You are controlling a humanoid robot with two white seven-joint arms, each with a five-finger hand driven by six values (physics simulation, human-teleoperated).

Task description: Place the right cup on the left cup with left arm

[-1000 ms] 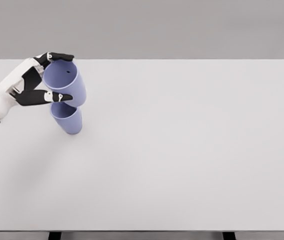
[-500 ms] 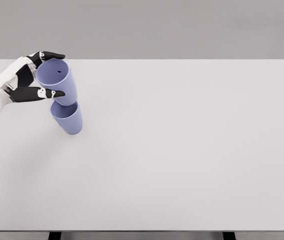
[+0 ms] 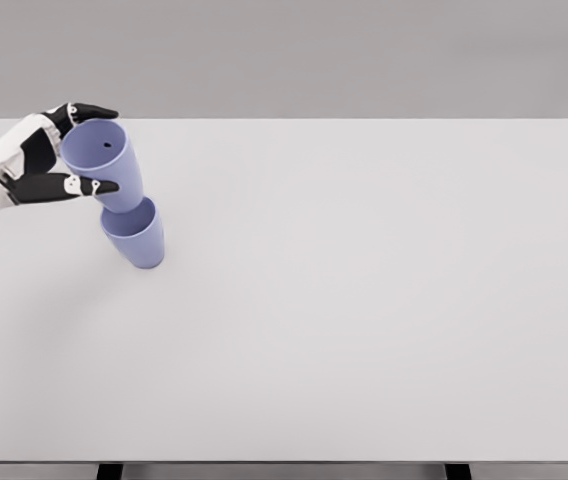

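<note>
Two blue-violet cups show at the left of the white table [image 3: 364, 300]. The lower cup [image 3: 136, 238] stands upright on the table. The upper cup [image 3: 104, 165] is tilted to the left, its base resting in or just above the lower cup's mouth. My left hand [image 3: 82, 150] comes in from the left edge and is shut on the upper cup, one black finger over its far rim and the thumb across its near side. The right arm is out of view.
The left hand has carried the upper cup to the left and slightly up in the picture, its tilt about the same, so its base now meets the lower cup's mouth.
</note>
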